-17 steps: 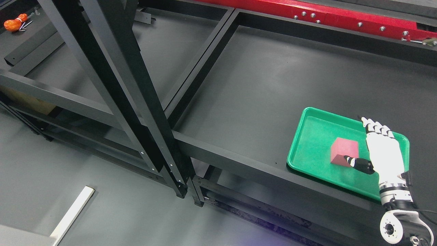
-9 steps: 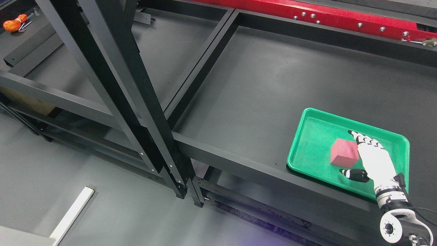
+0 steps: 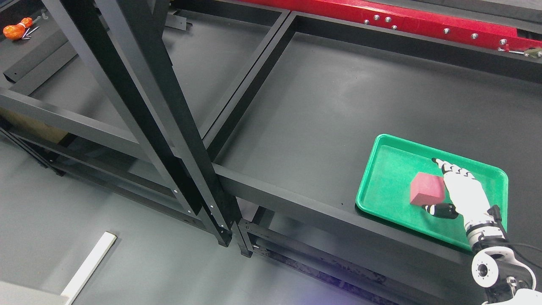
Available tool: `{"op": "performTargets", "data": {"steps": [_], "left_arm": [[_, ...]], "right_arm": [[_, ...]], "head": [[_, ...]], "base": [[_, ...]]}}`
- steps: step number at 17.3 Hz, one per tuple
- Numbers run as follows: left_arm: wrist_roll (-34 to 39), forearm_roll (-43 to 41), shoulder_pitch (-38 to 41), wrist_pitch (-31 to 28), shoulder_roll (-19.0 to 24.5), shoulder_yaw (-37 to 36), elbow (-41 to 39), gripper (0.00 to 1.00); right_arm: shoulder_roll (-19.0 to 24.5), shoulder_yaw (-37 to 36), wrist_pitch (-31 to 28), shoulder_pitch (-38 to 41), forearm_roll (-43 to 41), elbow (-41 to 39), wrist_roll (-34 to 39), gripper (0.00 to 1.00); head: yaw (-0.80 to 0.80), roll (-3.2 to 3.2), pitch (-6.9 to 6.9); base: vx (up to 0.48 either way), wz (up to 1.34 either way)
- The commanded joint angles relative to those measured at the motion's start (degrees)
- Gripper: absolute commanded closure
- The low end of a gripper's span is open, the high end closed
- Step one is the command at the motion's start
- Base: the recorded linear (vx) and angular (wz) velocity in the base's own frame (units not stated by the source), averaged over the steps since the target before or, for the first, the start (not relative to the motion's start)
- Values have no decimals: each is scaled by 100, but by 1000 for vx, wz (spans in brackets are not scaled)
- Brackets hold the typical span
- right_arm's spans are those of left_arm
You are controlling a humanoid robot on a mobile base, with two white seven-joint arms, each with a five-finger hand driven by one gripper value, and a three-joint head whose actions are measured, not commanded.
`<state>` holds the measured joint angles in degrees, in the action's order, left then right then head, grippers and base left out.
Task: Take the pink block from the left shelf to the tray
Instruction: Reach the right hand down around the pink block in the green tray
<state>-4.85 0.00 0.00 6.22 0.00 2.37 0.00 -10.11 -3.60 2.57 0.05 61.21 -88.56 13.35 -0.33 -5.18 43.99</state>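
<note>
The pink block point(image 3: 426, 189) lies inside the green tray point(image 3: 373, 169), which sits on the right shelf surface near its front edge. My right hand point(image 3: 443, 186) reaches in from the lower right and rests against the block's right side. Its fingers point(image 3: 454, 170) stretch out straight along the block's right edge, and the thumb point(image 3: 440, 209) lies by the lower right corner. The hand is open and nothing is clasped in it. The left arm does not show.
Black shelf uprights point(image 3: 169, 127) slant across the left half. A black crossbar point(image 3: 296, 199) runs along the shelf front below the tray. An orange tool point(image 3: 16, 30) lies at the far top left, a red beam point(image 3: 423, 21) along the top, a white strip point(image 3: 89, 264) on the floor.
My right hand has moved lower, its thumb sliding off the block's face to the lower right corner. The block has stayed in the tray.
</note>
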Motion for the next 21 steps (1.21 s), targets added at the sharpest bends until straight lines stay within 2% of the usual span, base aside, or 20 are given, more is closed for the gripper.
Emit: {"op": "performTargets", "data": {"steps": [1, 5, 11, 13, 17, 20, 21], "left_arm": [[2, 0, -185, 2, 100, 0, -100, 0], [2, 0, -185, 2, 100, 0, -100, 0], [2, -9, -185, 2, 100, 0, -100, 0], [2, 0, -185, 2, 100, 0, -100, 0], [2, -9, -185, 2, 100, 0, -100, 0], [2, 0, -185, 2, 100, 0, -100, 0], [2, 0, -185, 2, 100, 0, -100, 0]], "right_arm": [[-131, 140, 24, -356, 5, 804, 133, 2], [-236, 201, 42, -672, -4, 1208, 142, 2], [-456, 342, 60, -717, -4, 1596, 142, 2], [-465, 368, 68, -717, -4, 1640, 151, 6], [-492, 351, 191, -717, -13, 1745, 151, 30], [-509, 290, 358, -708, -22, 1745, 151, 59], [-509, 211, 472, -708, -39, 1737, 142, 75]], "head": [[0, 0, 0], [0, 0, 0], [0, 0, 0], [0, 0, 0], [0, 0, 0], [0, 0, 0], [0, 0, 0]], "base": [[12, 2], [20, 0], [25, -5], [16, 0], [0, 0], [0, 0], [0, 0]]}}
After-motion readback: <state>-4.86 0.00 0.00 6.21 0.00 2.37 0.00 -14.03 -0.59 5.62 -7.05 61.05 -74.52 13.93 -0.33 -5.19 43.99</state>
